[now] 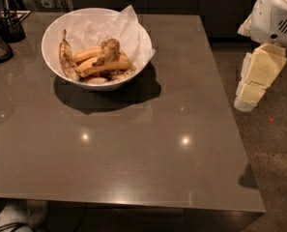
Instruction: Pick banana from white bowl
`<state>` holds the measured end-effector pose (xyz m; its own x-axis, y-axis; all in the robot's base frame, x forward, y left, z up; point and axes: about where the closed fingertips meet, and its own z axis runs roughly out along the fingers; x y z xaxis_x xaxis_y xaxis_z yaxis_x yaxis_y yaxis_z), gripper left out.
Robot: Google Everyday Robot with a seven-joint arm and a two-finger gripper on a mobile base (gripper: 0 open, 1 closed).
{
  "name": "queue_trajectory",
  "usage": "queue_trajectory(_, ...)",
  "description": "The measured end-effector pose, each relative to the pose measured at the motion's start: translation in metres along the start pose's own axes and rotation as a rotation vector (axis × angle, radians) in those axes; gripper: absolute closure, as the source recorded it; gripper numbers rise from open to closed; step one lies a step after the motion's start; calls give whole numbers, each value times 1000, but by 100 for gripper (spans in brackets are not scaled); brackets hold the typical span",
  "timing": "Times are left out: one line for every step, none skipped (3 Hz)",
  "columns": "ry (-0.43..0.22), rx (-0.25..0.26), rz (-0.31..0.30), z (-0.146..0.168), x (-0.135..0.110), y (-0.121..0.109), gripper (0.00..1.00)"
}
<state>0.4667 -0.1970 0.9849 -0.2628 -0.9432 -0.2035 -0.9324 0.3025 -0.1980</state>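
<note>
Banana [107, 51], mottled tan-brown, lies atop yellow bananas [104, 66] in the white bowl [46, 42]. Gripper [251, 88] hangs beside the table [133, 153], well apart from the bowl; it is open and empty.

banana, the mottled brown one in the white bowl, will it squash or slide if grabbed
The banana looks overripe, so it is probably soft and easily bruised. It rests atop the yellow bananas, so it may roll when nudged. The gripper hangs right of the table, away from it.
</note>
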Motion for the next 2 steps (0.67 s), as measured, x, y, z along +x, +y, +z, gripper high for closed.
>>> queue_trajectory(-9, 7, -7, 0, -8, -4, 0)
queue_trajectory(-30, -9, 39, 5, -26, -15, 0)
